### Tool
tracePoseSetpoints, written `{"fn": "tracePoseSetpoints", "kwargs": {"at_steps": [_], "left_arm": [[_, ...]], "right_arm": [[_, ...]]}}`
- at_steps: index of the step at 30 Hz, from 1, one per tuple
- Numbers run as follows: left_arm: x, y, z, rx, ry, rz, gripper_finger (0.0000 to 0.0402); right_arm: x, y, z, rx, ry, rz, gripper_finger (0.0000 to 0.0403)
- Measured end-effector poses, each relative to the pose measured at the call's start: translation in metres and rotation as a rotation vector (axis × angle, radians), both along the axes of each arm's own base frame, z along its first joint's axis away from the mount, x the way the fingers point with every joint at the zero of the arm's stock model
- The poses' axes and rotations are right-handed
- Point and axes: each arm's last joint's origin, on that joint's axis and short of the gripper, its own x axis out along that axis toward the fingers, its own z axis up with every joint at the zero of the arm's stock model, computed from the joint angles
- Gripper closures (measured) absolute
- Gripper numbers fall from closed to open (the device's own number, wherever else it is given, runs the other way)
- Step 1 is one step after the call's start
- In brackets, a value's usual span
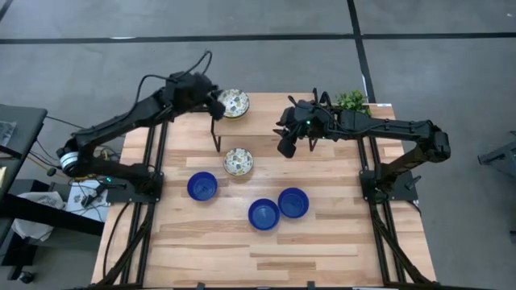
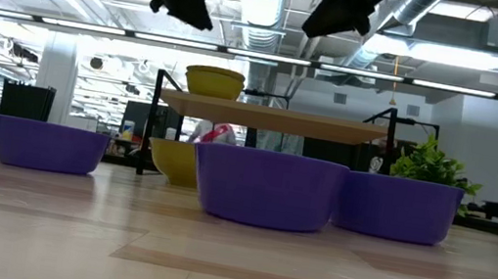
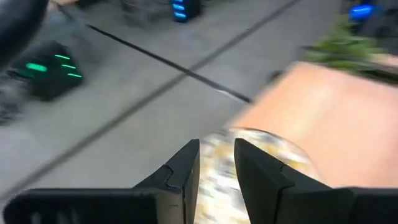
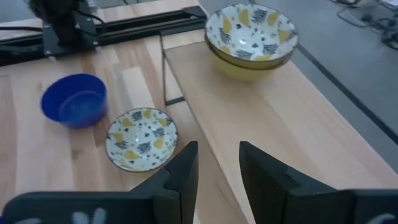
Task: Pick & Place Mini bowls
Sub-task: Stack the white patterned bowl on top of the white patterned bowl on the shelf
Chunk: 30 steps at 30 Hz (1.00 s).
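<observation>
Closest to the low lens: one blue mini bowl [image 2: 267, 187], resting on the worktop [image 1: 322, 250] with two more blue ones [image 1: 202, 186] [image 1: 293, 203] near it, one touching it.

Further back: one floral bowl [image 1: 239, 161] low on the worktop, close to a thin black leg of the raised shelf [image 4: 280, 118]. Two more floral bowls, stacked, already up on that shelf.

Progress, as a judgement: early to part-way, if the shelf is the target. Two bowls placed at most, four on the planks, none in a grip.

Left gripper [image 1: 216, 103] high over the shelf bowls' edge, fingers a narrow gap apart, clamped on nothing as far as the blurred wrist view shows. Right gripper [image 1: 285, 147] raised off the shelf's front edge, fingers apart and empty, floral worktop bowl ahead of it.

Materials: blue bowls glossy, solid, round with steep walls. Floral ones cream inside with dark and yellow leaf speckles, yellow outside. Worktop and shelf of pale, matt wood planks.
</observation>
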Motion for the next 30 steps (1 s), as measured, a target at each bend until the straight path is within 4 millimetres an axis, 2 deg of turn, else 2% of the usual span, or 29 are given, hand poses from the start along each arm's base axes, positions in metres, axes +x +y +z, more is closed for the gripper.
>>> {"fn": "tracePoseSetpoints", "kwargs": {"at_steps": [8, 18, 22, 25, 30], "left_arm": [[0.001, -0.047, -0.003, -0.181, -0.005, -0.276, 0.0302], [0.006, -0.095, -0.008, -0.279, 0.047, -0.508, 0.0302], [0.009, -0.112, -0.019, -0.338, 0.077, -0.626, 0.0302], [0.006, -0.121, -0.030, -0.405, 0.083, -0.651, 0.0302], [-0.004, -0.124, -0.051, -0.509, 0.052, -0.516, 0.0302]], "right_arm": [[0.002, 0.010, 0.000, 0.020, -0.011, 0.033, 0.0296], [0.010, 0.054, -0.001, 0.062, -0.032, 0.144, 0.0296], [0.019, 0.069, -0.008, 0.110, -0.043, 0.156, 0.0296], [0.029, 0.081, -0.020, 0.147, -0.030, 0.160, 0.0296], [0.047, 0.103, -0.034, 0.098, -0.073, 0.098, 0.0296]]}}
